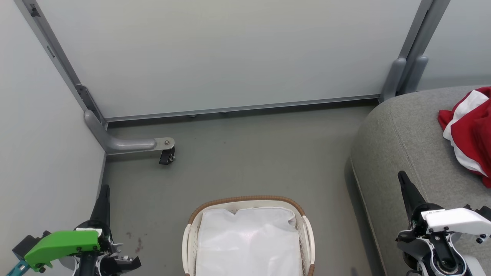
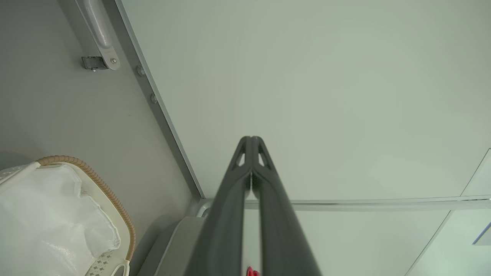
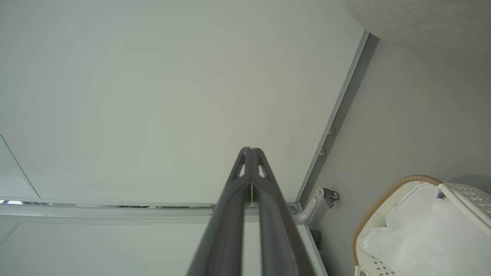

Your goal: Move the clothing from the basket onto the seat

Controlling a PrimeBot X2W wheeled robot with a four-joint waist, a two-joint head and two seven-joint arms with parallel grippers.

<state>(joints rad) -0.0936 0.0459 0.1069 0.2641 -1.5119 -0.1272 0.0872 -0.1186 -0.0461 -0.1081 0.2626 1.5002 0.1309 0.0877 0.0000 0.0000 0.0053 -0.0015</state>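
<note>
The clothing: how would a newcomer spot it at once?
Find the big grey couch at the right of the head view. On its seat, at the picture's right edge, lies the crumpled clothing. It is bright red with white panels, unlike the plain white liner in the basket on the floor.

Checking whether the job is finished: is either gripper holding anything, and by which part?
Nothing is held. The left gripper and right gripper are both shut and empty; the red clothing lies on the couch.
</note>
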